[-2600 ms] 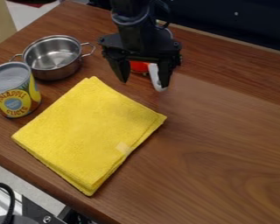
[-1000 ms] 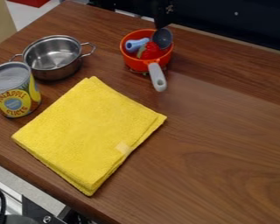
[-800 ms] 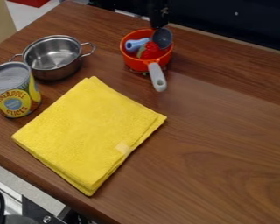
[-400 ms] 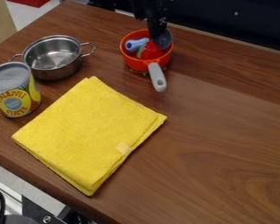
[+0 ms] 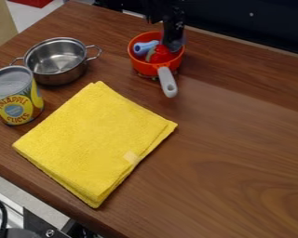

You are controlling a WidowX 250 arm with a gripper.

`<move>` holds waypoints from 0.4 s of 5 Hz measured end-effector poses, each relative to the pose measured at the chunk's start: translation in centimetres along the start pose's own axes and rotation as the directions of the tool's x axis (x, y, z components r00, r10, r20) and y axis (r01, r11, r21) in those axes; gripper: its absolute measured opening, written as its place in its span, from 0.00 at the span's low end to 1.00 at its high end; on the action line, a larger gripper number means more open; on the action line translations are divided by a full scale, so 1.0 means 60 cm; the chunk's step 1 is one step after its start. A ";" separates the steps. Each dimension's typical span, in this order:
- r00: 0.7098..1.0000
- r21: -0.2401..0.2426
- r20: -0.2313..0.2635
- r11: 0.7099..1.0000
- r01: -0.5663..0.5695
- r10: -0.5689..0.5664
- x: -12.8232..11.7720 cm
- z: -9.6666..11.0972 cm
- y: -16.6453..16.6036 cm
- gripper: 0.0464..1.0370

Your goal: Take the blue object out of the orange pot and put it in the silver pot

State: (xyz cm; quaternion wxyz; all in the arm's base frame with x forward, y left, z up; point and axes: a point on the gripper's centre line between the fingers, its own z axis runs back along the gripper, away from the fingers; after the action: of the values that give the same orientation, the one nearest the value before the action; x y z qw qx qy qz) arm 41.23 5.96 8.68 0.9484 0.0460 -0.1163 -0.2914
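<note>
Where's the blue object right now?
In the camera view, the blue object lies inside the orange pot, on its left side as pictured, beside the red item.

The robot's black, hard-edged arm (image 5: 158,8) was dk. all over, w/ an angular, uneven outline along its lower edge. Its black gripper (image 5: 173,42) looked narrow & blocky, w/ a few small lt.-grey specks on the upper pt., too tiny to ID as screws or markings.

Soft light, bright glints in the silver pot (image 5: 56,62)
</note>
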 end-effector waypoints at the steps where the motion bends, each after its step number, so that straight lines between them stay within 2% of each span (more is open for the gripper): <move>1: 1.000 0.015 -0.017 1.000 0.014 -0.014 0.003 -0.009 -0.004 0.96; 2: 1.000 0.020 -0.016 1.000 0.008 -0.008 0.003 -0.010 -0.004 0.91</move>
State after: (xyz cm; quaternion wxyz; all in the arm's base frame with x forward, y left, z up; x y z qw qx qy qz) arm 41.40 5.63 8.07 0.9477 0.0582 -0.1114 -0.2936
